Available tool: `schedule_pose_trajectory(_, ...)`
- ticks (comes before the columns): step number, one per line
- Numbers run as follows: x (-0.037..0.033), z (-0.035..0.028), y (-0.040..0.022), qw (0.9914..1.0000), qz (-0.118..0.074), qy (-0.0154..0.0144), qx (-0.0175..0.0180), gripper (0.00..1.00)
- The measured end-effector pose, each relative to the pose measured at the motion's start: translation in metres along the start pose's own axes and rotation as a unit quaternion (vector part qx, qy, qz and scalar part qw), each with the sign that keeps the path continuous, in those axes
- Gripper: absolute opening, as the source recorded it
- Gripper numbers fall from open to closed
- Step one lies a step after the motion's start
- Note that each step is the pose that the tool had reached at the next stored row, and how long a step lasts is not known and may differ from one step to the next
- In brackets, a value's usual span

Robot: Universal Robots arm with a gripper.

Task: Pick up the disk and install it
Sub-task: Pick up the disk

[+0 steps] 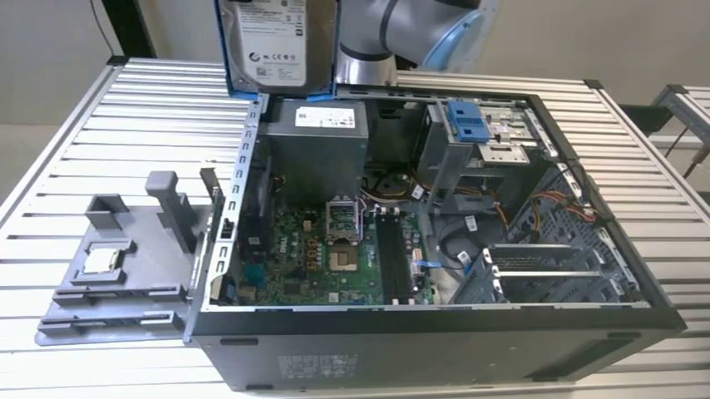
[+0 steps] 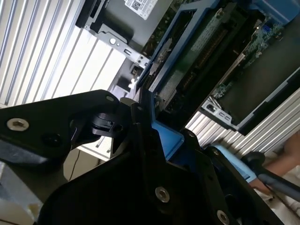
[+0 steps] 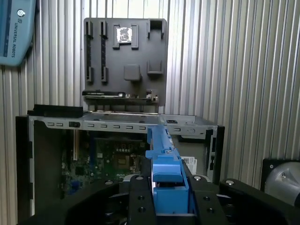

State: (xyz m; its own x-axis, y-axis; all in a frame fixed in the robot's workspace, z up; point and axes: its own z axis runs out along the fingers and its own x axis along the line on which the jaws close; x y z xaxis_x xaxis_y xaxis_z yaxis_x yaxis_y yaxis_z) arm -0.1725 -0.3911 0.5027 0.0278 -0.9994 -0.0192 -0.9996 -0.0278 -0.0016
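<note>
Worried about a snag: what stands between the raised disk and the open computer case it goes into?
Nothing visible does. The gripper holds the disk by its blue bracket above the edge of the computer case, whose side is open. Inside, loose cables lie near the drive cage.

The disk [image 1: 278, 41] is a flat rectangular hard drive of silver-grey metal. Its white label with black print faces the exterior view. A bright blue plastic bracket frames it, showing as a thin blue strip down its left edge and along its lower edge. It stands upright in the air at the top of the exterior view, left of centre, with its upper part cut off by the frame. Its lower edge hangs just above the rear corner of the open computer case [image 1: 444, 349]. In the first wrist view the bracket is seen edge-on as a narrow blue bar, clamped between the black fingers of the claw [image 3: 166, 197].
</note>
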Motion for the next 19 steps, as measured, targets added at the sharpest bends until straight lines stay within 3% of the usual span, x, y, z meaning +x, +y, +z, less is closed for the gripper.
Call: schedule_pose_trajectory(19,0.0019,0.0001,-0.0859,1.00000,0.000,0.0000,0.0000,0.00)
